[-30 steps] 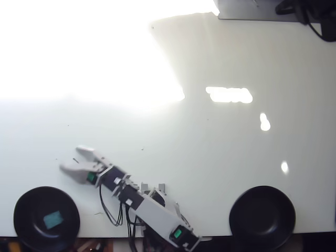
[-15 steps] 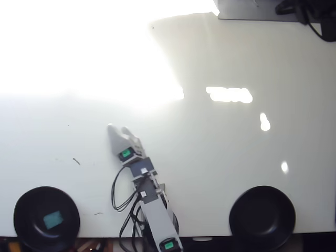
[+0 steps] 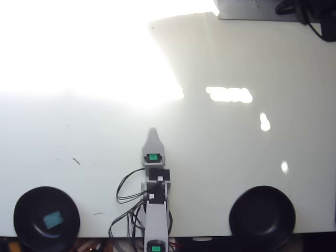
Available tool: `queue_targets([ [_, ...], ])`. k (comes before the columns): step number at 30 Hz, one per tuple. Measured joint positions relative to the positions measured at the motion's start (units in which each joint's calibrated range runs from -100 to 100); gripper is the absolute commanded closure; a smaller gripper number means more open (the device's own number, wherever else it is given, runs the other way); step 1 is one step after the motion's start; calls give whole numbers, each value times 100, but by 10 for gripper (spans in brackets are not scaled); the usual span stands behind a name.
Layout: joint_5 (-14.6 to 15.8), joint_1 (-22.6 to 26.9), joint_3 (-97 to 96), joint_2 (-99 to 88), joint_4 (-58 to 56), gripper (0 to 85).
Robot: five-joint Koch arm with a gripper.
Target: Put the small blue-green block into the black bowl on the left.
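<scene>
The small blue-green block (image 3: 53,219) lies flat inside the black bowl (image 3: 23,206) at the bottom left of the overhead view. My gripper (image 3: 153,131) points straight up the picture from the arm at bottom centre, far to the right of that bowl. Only a single pointed tip shows, so its jaws lie one behind the other. Nothing is seen held in it.
A second black bowl (image 3: 262,217) sits at the bottom right, with nothing seen in it. Strong glare washes out the white table's (image 3: 220,147) upper left. A grey box and dark cables (image 3: 273,9) sit at the top right edge. Black wires (image 3: 128,191) loop beside the arm.
The arm has swung from pointing left, close to the left bowl with open fingers, round to pointing straight up at centre. The block has stayed in the left bowl.
</scene>
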Motion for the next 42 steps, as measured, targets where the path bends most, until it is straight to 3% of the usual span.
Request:
queue_targets([
  [9,151,-274,-425,0,543,369],
  [20,83,171,-425,0,271,369],
  [42,68,176,-434,0,-411,371],
])
